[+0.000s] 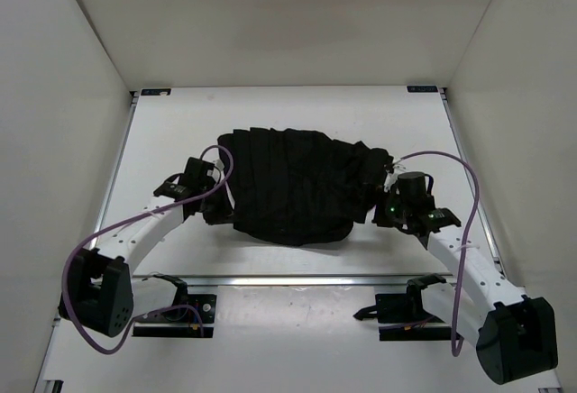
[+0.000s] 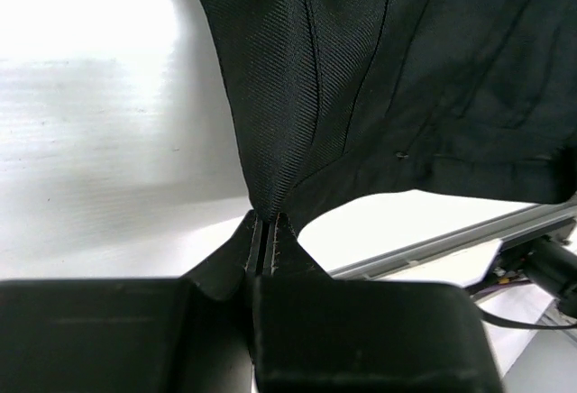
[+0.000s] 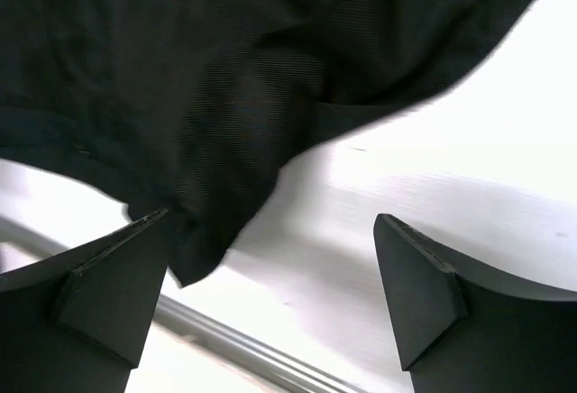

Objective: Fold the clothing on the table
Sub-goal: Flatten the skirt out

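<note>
The clothing (image 1: 288,186) is matt black woven cloth; the left wrist view shows a fine diagonal rib and stitched seams. The table (image 1: 180,132) is white, smooth and faintly glossy, with soft reflections. Along its front edge the rail (image 1: 297,279) is bare silvery metal. The right gripper (image 3: 272,217) has fingers (image 3: 108,285) of what looks like matt black plastic. The arm shells (image 1: 469,262) are smooth white.

The left gripper (image 2: 267,231) pinches a corner of the black clothing (image 2: 379,77) (fingers pressed together). The fabric hangs slack above the white table (image 2: 99,159).
</note>
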### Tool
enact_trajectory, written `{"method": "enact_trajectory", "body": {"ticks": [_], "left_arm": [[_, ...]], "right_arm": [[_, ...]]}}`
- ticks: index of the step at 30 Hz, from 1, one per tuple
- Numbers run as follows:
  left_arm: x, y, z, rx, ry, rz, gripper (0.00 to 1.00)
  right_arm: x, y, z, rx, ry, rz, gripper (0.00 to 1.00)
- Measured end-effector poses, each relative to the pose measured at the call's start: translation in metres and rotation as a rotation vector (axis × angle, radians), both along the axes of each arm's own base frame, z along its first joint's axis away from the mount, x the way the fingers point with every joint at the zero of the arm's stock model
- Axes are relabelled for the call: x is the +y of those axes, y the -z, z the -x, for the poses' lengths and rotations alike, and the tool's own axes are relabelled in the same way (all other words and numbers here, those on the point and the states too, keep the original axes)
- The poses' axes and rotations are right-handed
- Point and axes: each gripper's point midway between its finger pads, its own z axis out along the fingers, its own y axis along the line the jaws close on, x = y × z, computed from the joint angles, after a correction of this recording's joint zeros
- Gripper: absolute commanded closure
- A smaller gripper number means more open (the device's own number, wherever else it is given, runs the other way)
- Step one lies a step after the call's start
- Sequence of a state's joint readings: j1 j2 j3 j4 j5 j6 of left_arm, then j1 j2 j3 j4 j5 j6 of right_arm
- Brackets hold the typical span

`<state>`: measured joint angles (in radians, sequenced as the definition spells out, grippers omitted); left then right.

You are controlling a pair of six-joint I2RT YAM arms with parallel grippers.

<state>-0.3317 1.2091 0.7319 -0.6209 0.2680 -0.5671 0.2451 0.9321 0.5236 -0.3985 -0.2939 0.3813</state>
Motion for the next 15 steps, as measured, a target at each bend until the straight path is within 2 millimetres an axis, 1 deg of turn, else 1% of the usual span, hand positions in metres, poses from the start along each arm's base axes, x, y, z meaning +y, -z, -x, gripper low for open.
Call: {"method": "enact_trajectory", "body": {"ticks": [3,5,8,11,14,15], "left_arm": [[0.0,0.007,0.007,0.018,0.009,-0.012,1.0],[-0.002,0.012,0.013,0.032,0.022,-0.017,1.0],[-0.002,0.017,0.019,0.047,0.029,-0.022,1.0],[-0.001,0.022,0.022,0.058,0.03,-0.025,1.0],[0.0,0.027,0.026,0.067,0.03,-0.028,1.0],[0.001,0.029,0.027,0.07,0.03,-0.029,1.0]], "right_arm": [[0.011,-0.006,0.002,0.003,-0.004,-0.054,0.09],[0.017,-0.005,0.005,0.028,-0.004,-0.098,0.13],[0.028,0.002,0.012,0.085,-0.009,-0.145,0.21],[0.042,0.013,0.021,0.147,-0.039,-0.156,0.24],[0.047,0.027,0.025,0.209,-0.047,-0.146,0.38],[0.047,0.031,0.025,0.225,-0.041,-0.141,0.55]]}}
